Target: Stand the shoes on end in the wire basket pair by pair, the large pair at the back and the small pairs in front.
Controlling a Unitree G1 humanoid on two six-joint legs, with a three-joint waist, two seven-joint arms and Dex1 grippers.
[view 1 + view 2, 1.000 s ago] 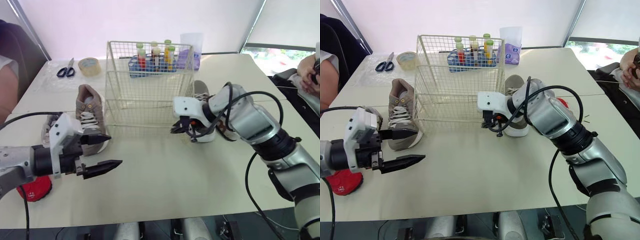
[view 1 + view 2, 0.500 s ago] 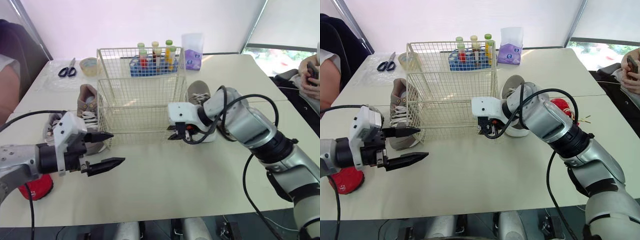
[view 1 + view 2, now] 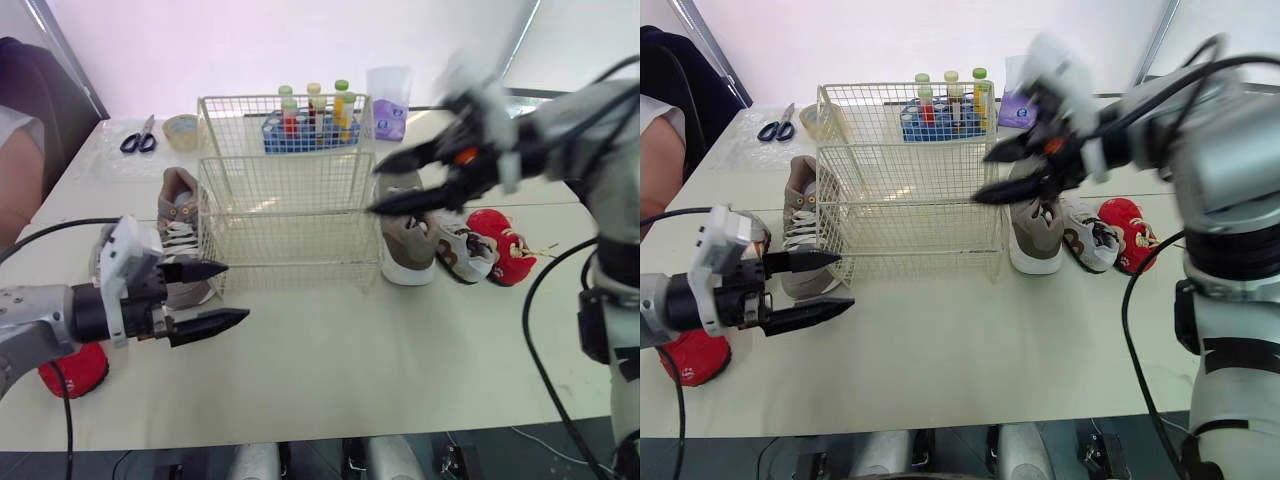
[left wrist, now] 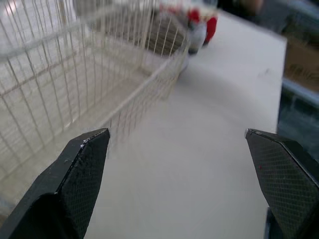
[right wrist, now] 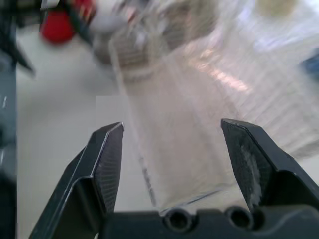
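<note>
Two grippers are in view, both spread wide and both empty. The left gripper (image 3: 232, 292) hovers low over the table (image 3: 330, 370), just in front of the near-left corner of the wire basket (image 3: 285, 235). The left wrist view looks between its fingers (image 4: 79, 169) along the basket's mesh wall toward shoes at the far end. The right gripper (image 3: 373, 187) is raised at the basket's right side, about level with the rim, and is motion-blurred. The right wrist view looks past its parted fingers onto the basket mesh and catches a red shape (image 5: 60, 25) too blurred to name. The basket stands mid-table and holds nothing. Six shoes can be counted, all on the table outside the basket, soles down:

- the left taupe sneaker (image 3: 180, 215), large, just beside the basket's left wall
- the right taupe sneaker (image 3: 405, 245), large, just beside the right wall
- one small white-and-brown shoe (image 3: 460, 252) next to it
- one small red shoe (image 3: 502, 245) beyond that
- a second red shoe (image 3: 70, 367) near the left arm
- one pale shoe mostly hidden behind the left gripper

Behind the basket stand one blue tube rack (image 3: 310, 128) with capped tubes and one purple packet (image 3: 388, 118). One tape roll (image 3: 182, 130) and one pair of scissors (image 3: 138, 140) lie at the far left.
</note>
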